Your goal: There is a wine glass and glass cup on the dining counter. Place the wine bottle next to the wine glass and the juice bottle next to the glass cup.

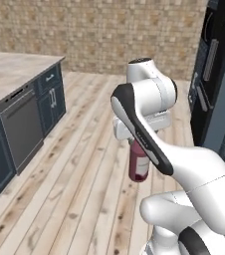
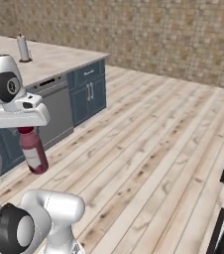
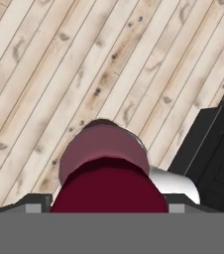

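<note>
Holding the juice bottle (image 2: 33,151) by its top, the gripper (image 2: 27,130) is clamped on the wide dark red cap, and the bottle hangs straight down under it, well above the wooden floor (image 2: 148,149). From the hand view the 2 dark finger tips (image 3: 34,202) sit on each side of the cap, pressed against it, with the floor planks far below. The kitchen worktop (image 1: 7,74) with its blue drawers (image 2: 88,89) stands off to the side of the bottle, with open floor between them, and a grey tap or post (image 2: 23,48) stands on it farther back. A dark tall unit (image 1: 211,64) stands on the other side of the bottle, also apart from it. I cannot see the dining counter, the glass cup, the wine glass or the wine bottle here. I think the step in hand is carrying the juice bottle to the dining counter. The next move likely calls for the base to drive or turn until that counter and the short dark cup come into sight. Then the arm should lower the bottle upright just beside the cup, not touching it, and only then let go.
</note>
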